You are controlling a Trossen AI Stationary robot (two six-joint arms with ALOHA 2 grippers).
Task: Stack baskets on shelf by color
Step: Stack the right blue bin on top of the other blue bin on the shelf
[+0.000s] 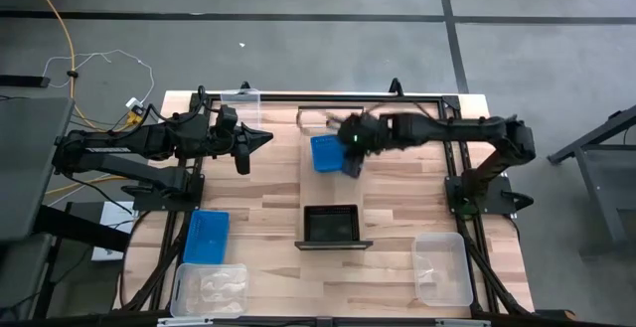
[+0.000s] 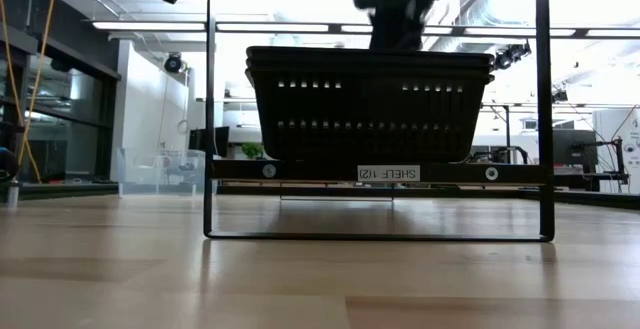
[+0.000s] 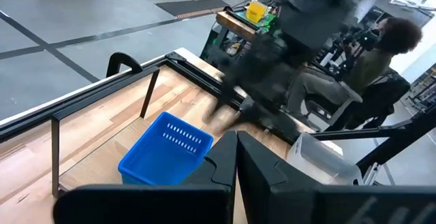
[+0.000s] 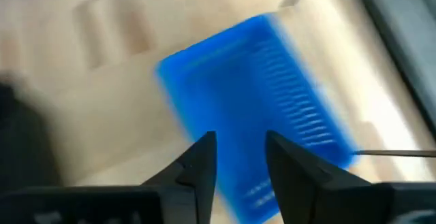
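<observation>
Parted jaws of the right gripper (image 4: 235,157) hang blurred over the blue basket (image 1: 325,153) on the shelf (image 1: 397,98), contact unclear, that arm reaching in from the right, while the left gripper (image 1: 260,139), clenched empty, waits beside the clear basket (image 1: 241,98).

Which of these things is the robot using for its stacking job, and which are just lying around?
For the job:
- blue basket under the right gripper
- second blue basket
- black baskets
- clear baskets
- shelf

Just there:
- yellow cable on the floor
- left gripper, waiting
</observation>
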